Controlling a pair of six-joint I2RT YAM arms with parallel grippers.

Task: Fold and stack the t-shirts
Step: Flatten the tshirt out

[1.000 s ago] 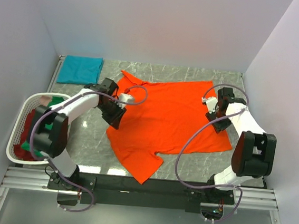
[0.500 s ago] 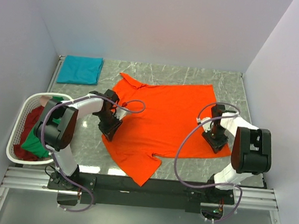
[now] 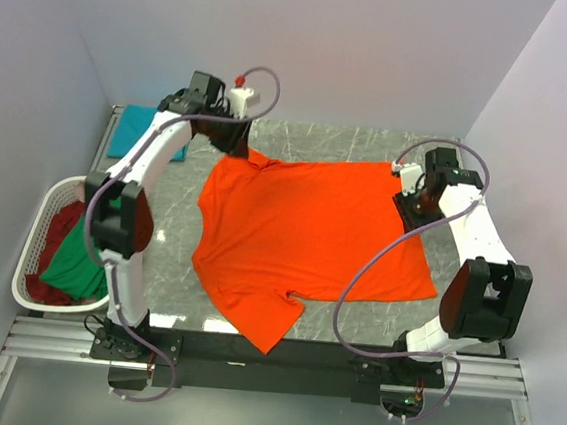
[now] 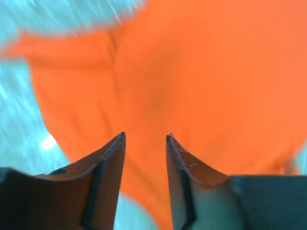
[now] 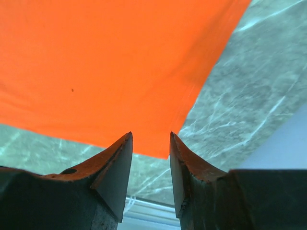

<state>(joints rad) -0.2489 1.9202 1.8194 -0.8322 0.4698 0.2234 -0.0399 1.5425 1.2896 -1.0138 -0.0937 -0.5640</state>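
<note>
- The orange t-shirt (image 3: 311, 235) lies spread open and mostly flat across the middle of the worktop (image 3: 361, 140). Its collar end points toward the upper left of the overhead frame, and one sleeve reaches down to the lower centre.
- The teal t-shirt (image 3: 130, 135) sits folded at the upper left corner of the worktop, well apart from the orange one and partly hidden behind my left arm.
- The green t-shirt (image 3: 78, 263) and the dark red t-shirt (image 3: 54, 226) are bundled together in the white basket (image 3: 59, 191) at the left edge. The green one lies inside the basket.
- My left tool (image 3: 238, 143) is over the collar end of the orange shirt. In the wrist view, the left tool (image 4: 145, 136) has its fingers a little apart with nothing between them, and blurred orange cloth beyond.
- My right tool (image 3: 412, 197) is at the upper right corner of the orange shirt. In its wrist view, the right tool (image 5: 150, 135) is likewise parted and holds nothing. It is above the shirt's edge, where orange cloth meets grey marble (image 5: 249, 96).
</note>
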